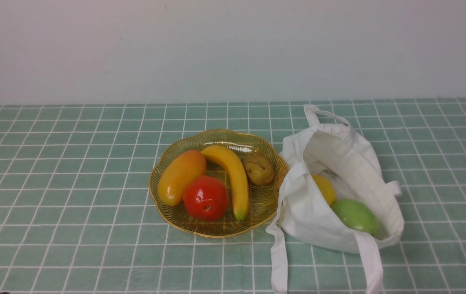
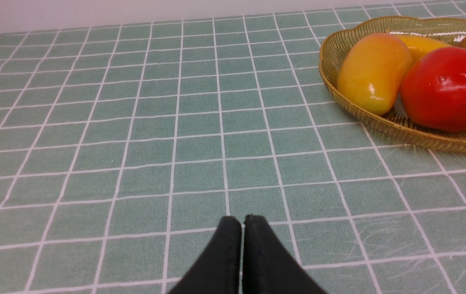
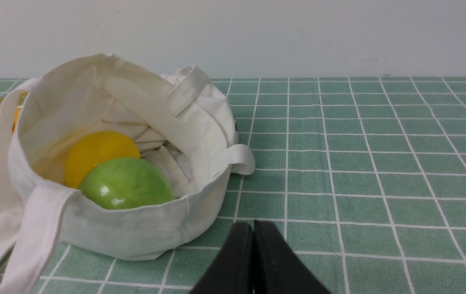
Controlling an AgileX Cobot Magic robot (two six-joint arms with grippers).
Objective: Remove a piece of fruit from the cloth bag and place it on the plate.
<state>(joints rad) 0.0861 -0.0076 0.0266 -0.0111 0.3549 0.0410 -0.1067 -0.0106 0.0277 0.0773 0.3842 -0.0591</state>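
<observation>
Across the whole surface runs a green checked tablecloth [image 1: 74, 196], its far edge meeting a plain white wall. Toward the right edge, the cloth bag [image 1: 318, 220] slumps with its mouth open toward the near side, straps trailing to the near edge; that slack opening likely exists so a gripper can reach in from the robot's side. Just left of it, near the middle, the plate [image 1: 163, 163] nearly touches the bag, a short carry for anything lifted out. On the plate lie a banana [image 1: 233, 173], an orange-yellow mango [image 1: 180, 177], the piece of fruit [image 1: 205, 198] at the plate's near side, and a brownish kiwi-like fruit [image 1: 259, 168] at its far side. The red fruit sits settled between mango and banana, so that transfer looks finished. Inside the bag rest a green fruit [image 1: 356, 215] and a yellow fruit [image 1: 325, 188] behind it. The left gripper [image 2: 242, 222] and right gripper [image 3: 253, 228] each hover low over bare cloth near the near edge, fingers pressed together, gripping nothing.
</observation>
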